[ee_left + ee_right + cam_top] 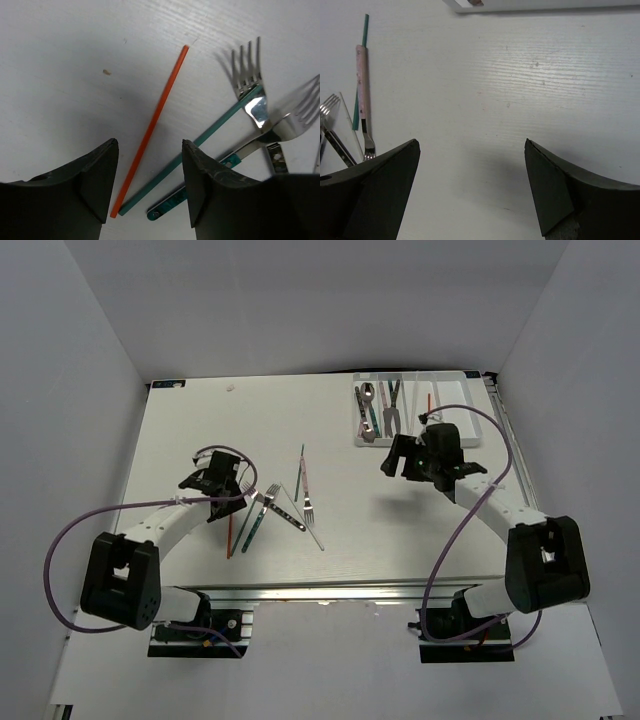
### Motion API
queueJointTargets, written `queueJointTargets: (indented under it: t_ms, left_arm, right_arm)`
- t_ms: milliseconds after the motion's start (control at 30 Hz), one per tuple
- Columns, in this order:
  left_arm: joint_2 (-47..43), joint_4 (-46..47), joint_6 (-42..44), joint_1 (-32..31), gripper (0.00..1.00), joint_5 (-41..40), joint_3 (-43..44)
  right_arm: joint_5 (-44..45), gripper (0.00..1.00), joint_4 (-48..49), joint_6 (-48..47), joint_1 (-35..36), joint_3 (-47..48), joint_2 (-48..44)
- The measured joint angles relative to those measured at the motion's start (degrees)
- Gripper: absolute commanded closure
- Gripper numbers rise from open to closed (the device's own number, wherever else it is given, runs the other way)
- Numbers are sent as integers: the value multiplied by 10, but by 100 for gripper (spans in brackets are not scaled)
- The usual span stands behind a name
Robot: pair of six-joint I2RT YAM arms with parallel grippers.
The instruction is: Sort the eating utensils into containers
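squarely: left pincer (149,165) over the orange chopstick (159,110)
its near end sits between half-open jaws, not yet gripped, long axis slanting away up-right (right pincer (471,150), wide, is well apart).

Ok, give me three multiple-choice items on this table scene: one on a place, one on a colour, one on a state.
1. Where on the table is the white tray?
A. near left corner
B. far right
C. dead centre

2. In the left wrist view, what colour is the chopstick lying left of the teal stick?
A. purple
B. white
C. orange-red

3. What state is the right gripper in?
A. open, holding nothing
B. shut on a fork
C. shut on a spoon

Answers:
1 B, the top view shows it against the far right edge.
2 C, it is plainly orange-red against the white surface.
3 A, its wrist view shows a wide gap with only bare table in it.
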Motion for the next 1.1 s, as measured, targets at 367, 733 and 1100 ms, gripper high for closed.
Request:
queueJointTargets:
  t_ms: [367, 733, 1100]
  left_arm:
    - [49, 27, -25, 24, 46, 39, -46]
    - [54, 42, -47, 27, 63, 21, -48]
    - [27, 90, -75, 78, 93, -2, -87]
  right_arm:
    - [-8, 11, 22, 2, 1, -19, -53]
    - [-9, 11, 24, 2, 2, -21, -69]
    - [-9, 11, 24, 2, 2, -26, -91]
